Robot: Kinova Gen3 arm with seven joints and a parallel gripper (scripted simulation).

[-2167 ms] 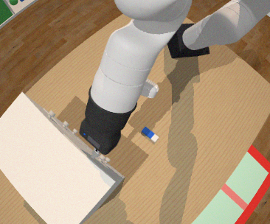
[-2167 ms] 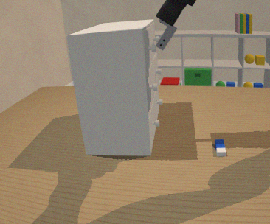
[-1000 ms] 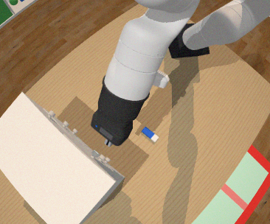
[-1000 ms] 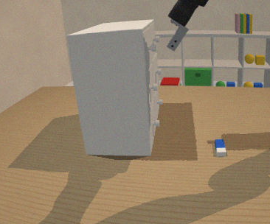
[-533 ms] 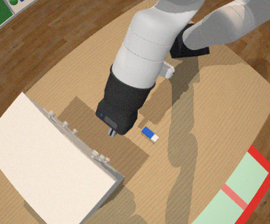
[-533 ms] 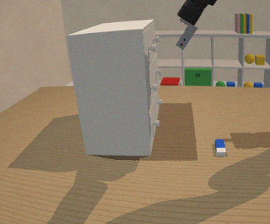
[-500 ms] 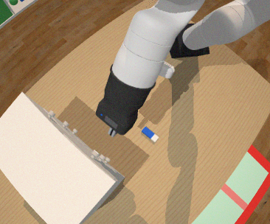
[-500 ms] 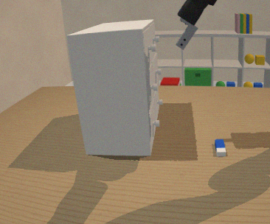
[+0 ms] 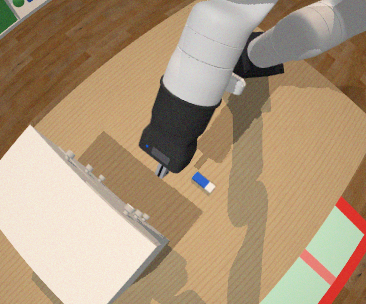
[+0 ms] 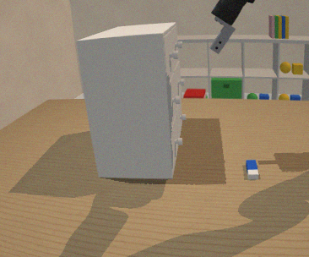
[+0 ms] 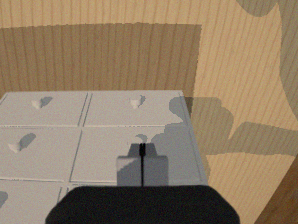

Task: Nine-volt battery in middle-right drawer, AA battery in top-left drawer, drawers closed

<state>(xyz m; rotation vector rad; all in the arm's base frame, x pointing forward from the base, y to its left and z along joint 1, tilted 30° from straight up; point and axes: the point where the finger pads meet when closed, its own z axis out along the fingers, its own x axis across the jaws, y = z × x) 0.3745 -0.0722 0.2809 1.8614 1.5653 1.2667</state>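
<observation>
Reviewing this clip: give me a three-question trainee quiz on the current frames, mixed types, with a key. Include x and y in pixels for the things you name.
1. True or false: the gripper [image 9: 161,171] [image 10: 223,39] [image 11: 142,158] is shut and holds nothing.
2. Multiple choice: the blue-and-white block [image 9: 203,183] [image 10: 252,169] lies (a) on top of the chest [image 9: 71,200] [image 10: 129,106] [image 11: 107,150], (b) on the table [image 9: 301,145] [image 10: 153,224] [image 11: 240,65], (c) between the fingers.
3. Fill in: the chest's top is ____ in colour.

Key: 1 true; 2 b; 3 white.
</observation>
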